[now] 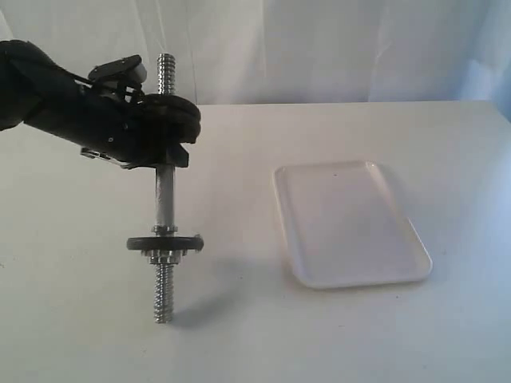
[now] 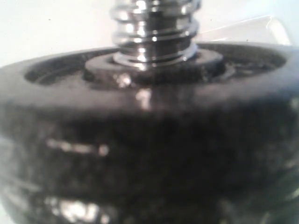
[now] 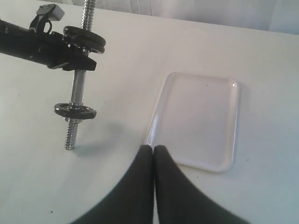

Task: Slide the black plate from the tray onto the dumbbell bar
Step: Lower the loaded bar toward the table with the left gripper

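The task looks mostly done. The tray [image 1: 351, 231] lies on the bench [image 1: 415, 343] with nothing in it, well apart from the dumbbell bar [image 1: 164, 195], which the left gripper holds upright. The black plate [image 1: 172, 112] is off the tray and over the bar's upper end. The left wrist view shows the coarse thread rising through its centre hole. It sits high on the bar, about where the thread meets the smooth middle, with bare rod between it and the lower disc [image 1: 164, 242] and its nuts [image 1: 164, 257].

The left gripper [image 1: 156, 132] reaches in from the side at the plate's height. Its fingers are hard to pick out against the black metal, but it is judged to be clamped on the bar's smooth shaft, just beneath the plate. The right gripper [image 3: 153, 151] hangs above the bench beside the tray, fingers pressed together and holding nothing.

What is left, by this reading, is to let go of the bar and then draw the left arm clear. The bar is held by the left gripper, so it moves with it.
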Robot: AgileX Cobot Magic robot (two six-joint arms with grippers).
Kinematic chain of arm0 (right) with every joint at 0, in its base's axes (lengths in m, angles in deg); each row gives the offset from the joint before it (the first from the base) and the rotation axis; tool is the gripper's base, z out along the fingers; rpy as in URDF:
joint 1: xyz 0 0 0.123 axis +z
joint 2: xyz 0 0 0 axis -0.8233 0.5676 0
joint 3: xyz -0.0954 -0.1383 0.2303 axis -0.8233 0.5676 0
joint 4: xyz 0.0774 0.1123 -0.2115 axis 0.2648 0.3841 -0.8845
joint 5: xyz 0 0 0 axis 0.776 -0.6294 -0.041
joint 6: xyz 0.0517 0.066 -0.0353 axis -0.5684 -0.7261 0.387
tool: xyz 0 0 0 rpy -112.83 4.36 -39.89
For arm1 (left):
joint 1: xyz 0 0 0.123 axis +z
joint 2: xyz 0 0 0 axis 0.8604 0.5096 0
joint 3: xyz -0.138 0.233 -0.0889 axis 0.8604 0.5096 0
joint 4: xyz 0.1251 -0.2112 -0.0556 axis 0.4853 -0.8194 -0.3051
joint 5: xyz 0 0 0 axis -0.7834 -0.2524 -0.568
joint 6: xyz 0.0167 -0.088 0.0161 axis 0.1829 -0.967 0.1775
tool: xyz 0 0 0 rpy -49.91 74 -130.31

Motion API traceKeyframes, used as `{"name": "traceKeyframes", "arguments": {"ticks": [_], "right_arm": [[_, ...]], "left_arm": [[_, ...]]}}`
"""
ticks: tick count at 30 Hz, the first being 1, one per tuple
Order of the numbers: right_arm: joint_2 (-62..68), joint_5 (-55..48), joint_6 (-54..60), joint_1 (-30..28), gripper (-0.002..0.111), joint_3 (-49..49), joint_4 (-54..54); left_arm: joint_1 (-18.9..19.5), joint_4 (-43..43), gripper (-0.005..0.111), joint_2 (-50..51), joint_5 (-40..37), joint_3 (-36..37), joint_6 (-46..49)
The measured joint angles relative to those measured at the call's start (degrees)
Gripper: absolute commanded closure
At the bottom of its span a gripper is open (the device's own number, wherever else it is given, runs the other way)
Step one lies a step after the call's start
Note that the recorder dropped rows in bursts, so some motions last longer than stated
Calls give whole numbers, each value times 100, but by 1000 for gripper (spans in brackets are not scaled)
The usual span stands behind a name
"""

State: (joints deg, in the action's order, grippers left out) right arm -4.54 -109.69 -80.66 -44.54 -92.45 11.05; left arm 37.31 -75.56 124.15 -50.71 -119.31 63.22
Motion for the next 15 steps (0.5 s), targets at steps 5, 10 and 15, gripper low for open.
{"name": "traceKeyframes", "arguments": {"ticks": [5, 10, 15], "right_arm": [[-430, -12, -51, 0, 108, 380, -14], [-687, -23, -56, 0, 108, 650, -14], [-799, -23, -66, 0, 108, 808, -29]], "left_arm": [[-86, -234, 107, 238, 51, -244, -22], [-135, -334, 107, 441, 64, -313, -181], [-135, -512, 107, 669, 172, -313, -295]]}}
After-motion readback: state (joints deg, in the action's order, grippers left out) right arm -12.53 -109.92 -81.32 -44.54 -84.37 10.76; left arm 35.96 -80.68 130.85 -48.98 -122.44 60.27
